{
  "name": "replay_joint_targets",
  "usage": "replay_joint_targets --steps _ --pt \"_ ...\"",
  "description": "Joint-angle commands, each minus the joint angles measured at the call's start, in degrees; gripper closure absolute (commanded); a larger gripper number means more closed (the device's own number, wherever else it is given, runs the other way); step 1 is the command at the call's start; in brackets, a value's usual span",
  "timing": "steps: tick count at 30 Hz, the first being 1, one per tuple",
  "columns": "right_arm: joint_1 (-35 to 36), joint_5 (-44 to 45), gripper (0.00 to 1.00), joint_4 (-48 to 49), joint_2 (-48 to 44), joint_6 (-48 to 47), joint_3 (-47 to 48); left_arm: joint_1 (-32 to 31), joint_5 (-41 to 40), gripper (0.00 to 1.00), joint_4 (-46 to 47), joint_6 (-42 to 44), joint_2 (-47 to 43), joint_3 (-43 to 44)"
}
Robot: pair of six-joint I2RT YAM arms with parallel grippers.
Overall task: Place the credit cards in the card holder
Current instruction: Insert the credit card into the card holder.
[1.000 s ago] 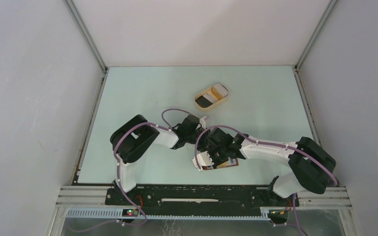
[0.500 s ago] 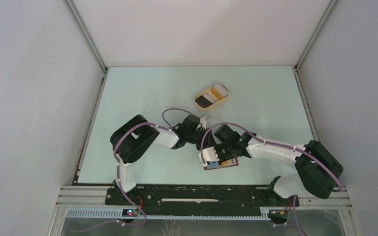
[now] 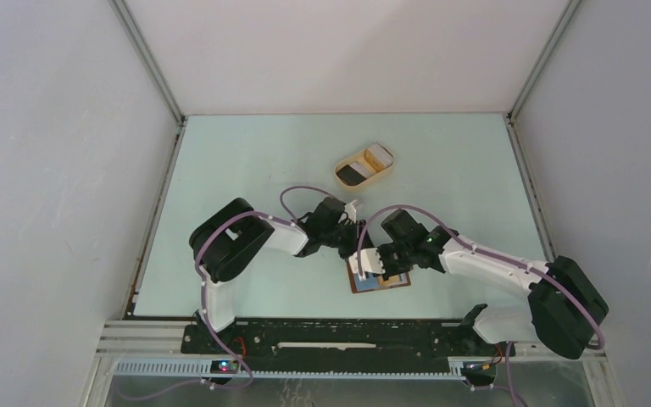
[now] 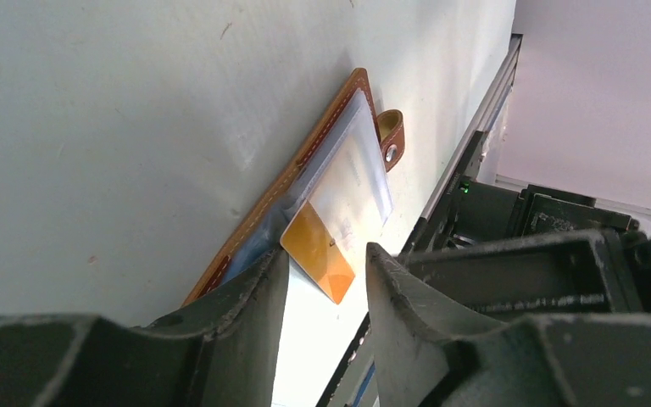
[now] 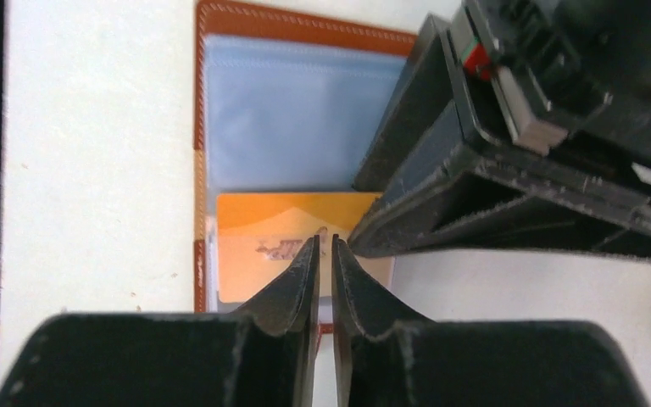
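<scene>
The right gripper, fingers nearly pressed together with nothing seen between them, sits over an orange card in the open card holder. From above, the holder's long axis runs 9 to 3 o'clock. The left gripper, spread and empty, hovers just at its 11 o'clock. More cards lie in a tray at 12 o'clock, well apart and slightly nearer the left arm.

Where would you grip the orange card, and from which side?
The orange card's bare corner, coming from the wallet's middle: that end looks uncovered, while the rest seems tucked flat under the clear sleeve.
</scene>
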Motion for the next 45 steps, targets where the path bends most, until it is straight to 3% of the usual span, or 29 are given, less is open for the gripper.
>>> replay_joint_targets --steps 1,11,35,38,45 --pt "3.3 -4.3 0.82 0.3 0.1 2.7 2.1 -0.4 -4.9 0.53 -6.0 2.8 0.8 -1.0" --pt "7.5 2.8 0.83 2.6 9.1 4.8 4.6 -0.3 -4.8 0.52 -5.5 2.7 0.8 -1.4" --pt "0.5 7.8 0.86 0.8 7.3 3.0 1.9 0.1 -4.7 0.50 -3.5 2.2 0.1 -2.4" --pt "0.0 6.6 0.86 0.8 6.2 3.3 1.9 0.1 -4.5 0.49 -1.7 1.6 -0.7 -3.3" --pt "-4.0 -7.7 0.81 -4.0 -0.5 8.6 5.2 0.2 -4.3 0.46 3.6 0.0 -4.3 -5.6"
